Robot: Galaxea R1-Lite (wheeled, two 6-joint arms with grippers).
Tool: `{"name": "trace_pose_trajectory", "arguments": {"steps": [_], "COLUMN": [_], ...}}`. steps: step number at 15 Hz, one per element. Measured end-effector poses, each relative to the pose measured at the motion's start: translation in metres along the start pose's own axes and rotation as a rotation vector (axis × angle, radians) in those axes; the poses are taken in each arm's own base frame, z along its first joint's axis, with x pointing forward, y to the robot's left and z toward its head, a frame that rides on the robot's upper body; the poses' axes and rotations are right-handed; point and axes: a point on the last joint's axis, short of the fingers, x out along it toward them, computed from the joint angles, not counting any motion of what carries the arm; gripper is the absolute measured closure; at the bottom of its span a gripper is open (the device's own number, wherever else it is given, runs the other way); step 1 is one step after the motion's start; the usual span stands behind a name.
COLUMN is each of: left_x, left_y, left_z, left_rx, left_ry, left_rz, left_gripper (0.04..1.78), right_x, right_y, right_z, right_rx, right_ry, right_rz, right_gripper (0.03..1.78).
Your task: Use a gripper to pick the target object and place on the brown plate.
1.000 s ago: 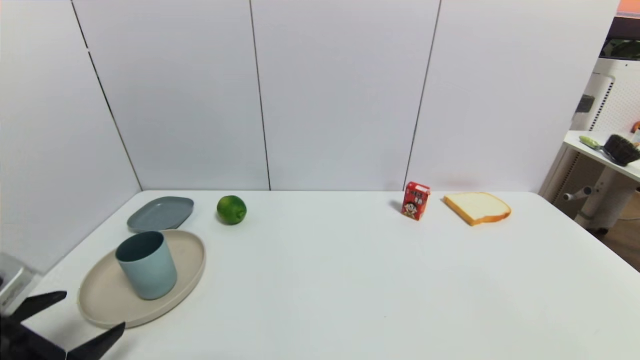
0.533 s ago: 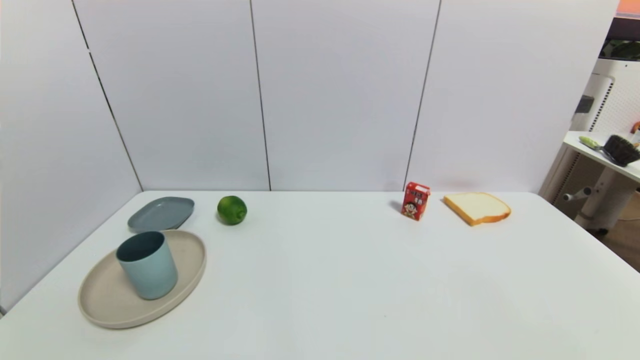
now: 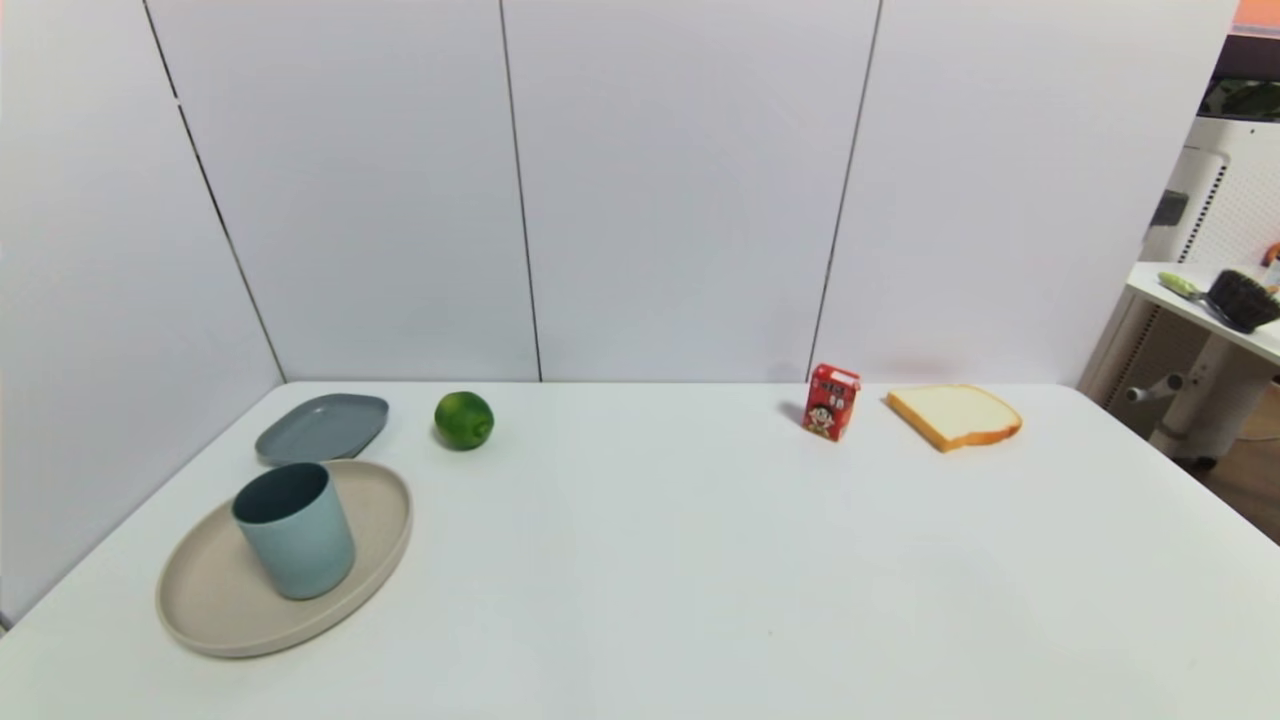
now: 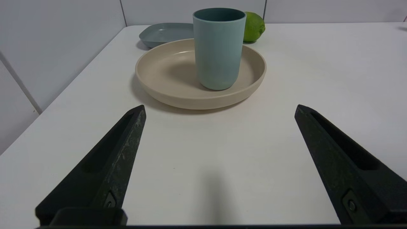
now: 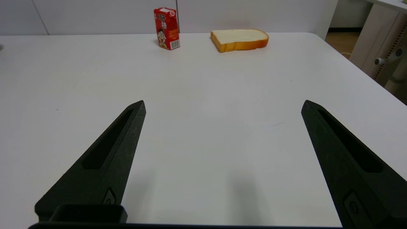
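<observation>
left gripper (image 4: pixel 219 108) fingers spread, right gripper (image 5: pixel 222 105) likewise

White-panelled corner enclosure around my work table.

I faced a white table (image 3: pixel 700 560) with a matte top, lit evenly from above, with only soft shadows. Behind it stood a back wall (image 3: pixel 680 190) of flat white panels divided by thin dark vertical seams; a matching side wall (image 3: pixel 90 300) closed the corner on my left. To my right the enclosure ended, and past the table edge I saw a brown floor (image 3: pixel 1250 480), a second white side table (image 3: pixel 1190 305) on a rounded white pedestal, and a white perforated panel (image 3: pixel 1235 215) behind it. A dark basket-like item (image 3: pixel 1242 298) sat on that side table.
</observation>
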Motion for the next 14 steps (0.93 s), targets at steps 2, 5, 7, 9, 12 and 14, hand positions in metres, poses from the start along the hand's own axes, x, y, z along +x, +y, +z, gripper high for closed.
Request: {"name": "trace_pose_trajectory", "arguments": {"steps": [2,5,7,9,12,14], "left_x": [-0.0002,-0.0003,-0.0003,-0.0003,-0.0003,-0.0003], "left_y": [0.0000,0.0000,0.0000,0.0000,0.0000,0.0000], "left_z": [-0.0001,0.0000,0.0001,0.0000,0.0000,0.0000], "left_rx": [0.000,0.000,0.000,0.000,0.000,0.000], "left_ry": [-0.002,-0.004,-0.004,-0.004,-0.004,-0.004], "left_rz": [0.000,0.000,0.000,0.000,0.000,0.000], "left_gripper": [0.13,0.13,0.13,0.13,0.13,0.13], "right_x": [0.0000,0.0000,0.0000,0.0000,0.0000,0.0000], "right_y": [0.0000,0.0000,0.0000,0.0000,0.0000,0.0000], "right_z": [0.0000,0.0000,0.0001,0.0001,0.0001,0.0001], "right_rx": [0.000,0.001,0.001,-0.004,0.000,0.000], "right_ry": [0.000,0.000,0.000,0.000,-0.001,0.000], "right_rz": [0.000,0.000,0.000,-0.001,0.000,0.000], "right_gripper": [0.12,0.12,0.12,0.12,0.12,0.12]}}
